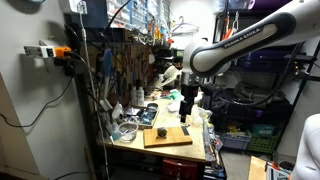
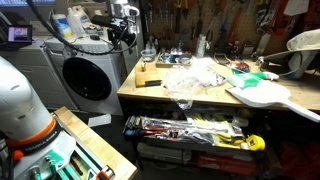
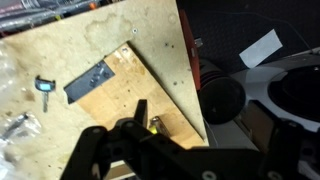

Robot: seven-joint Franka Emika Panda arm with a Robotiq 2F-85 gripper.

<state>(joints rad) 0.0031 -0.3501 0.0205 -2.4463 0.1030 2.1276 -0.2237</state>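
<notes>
Landmark: wooden board (image 1: pixel 167 137), lying flat on the workbench (image 3: pixel 60 35) near its front edge.
Claw: the gripper (image 1: pixel 186 108) hangs above the bench's front edge, by the board's near side. In the wrist view the gripper (image 3: pixel 185 155) has its jaws spread wide with nothing between them.
Contact: none visible; the claw is clear of the board and of everything on it.
Nearest thing: a small dark and yellowish object standing on the board; a dark flat piece (image 3: pixel 88 80) lies at one corner of the board, partly over its edge. An exterior view shows the object as a dark patch (image 1: pixel 162 132) on the board.
Beside the board: a small blue-headed key (image 3: pixel 42 88) on the bare bench just past the dark piece. Crumpled clear plastic (image 3: pixel 14 126) lies a little further out on the same side.
Progress, as a judgement: nothing is gripped or lifted, so the work looks to be at the approach stage. The descent, the closing of the jaws and any moving of the object are all left.
Unclear: what the small yellowish spot near the claw in the wrist view is.
</notes>
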